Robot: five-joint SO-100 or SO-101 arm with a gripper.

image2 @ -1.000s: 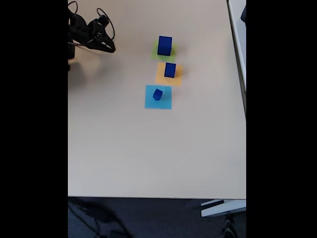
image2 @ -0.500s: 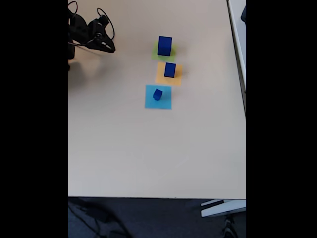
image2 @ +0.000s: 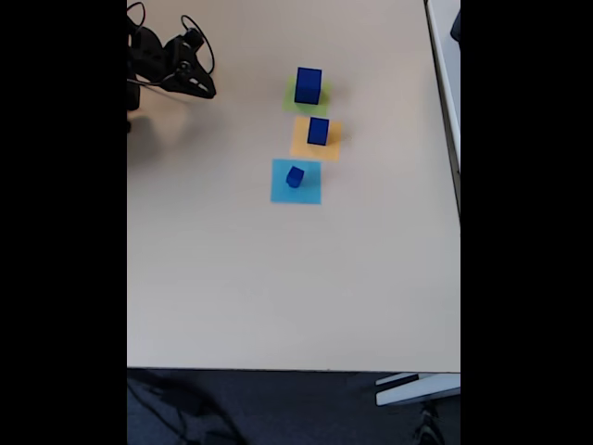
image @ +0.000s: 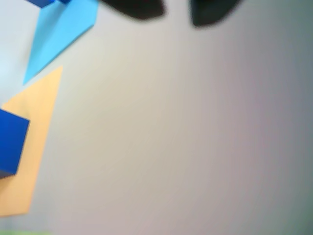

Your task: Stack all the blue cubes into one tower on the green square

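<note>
Fingers (image2: 206, 91) of the arm hang near the table's (image2: 278, 278) far-left corner in the fixed view, well apart from the cubes. In the wrist view their two dark tips (image: 139, 8) enter from the top edge with a gap between them and nothing held, so you may read them as parted and empty.

Largest blue cube (image2: 309, 85) stands on the green square (image2: 290, 100), towards the table's far edge. Middle blue cube (image2: 318, 131) sits on the orange square (image2: 302, 144) just nearer you. Small blue cube (image2: 295, 176) rests slightly turned on the light-blue square (image2: 301, 190). You see three cubes; a fourth cannot be made out.

Handling, as a judgement: the cubes look rigid, light and smooth-faced, so they should not deform but could slip or twist under an off-centre pinch. Take the middle cube next, across two opposite flat sides, low enough to clear its top. Align your fingers with the small cube's rotated faces when its turn comes. The paper squares may slide if brushed.
</note>
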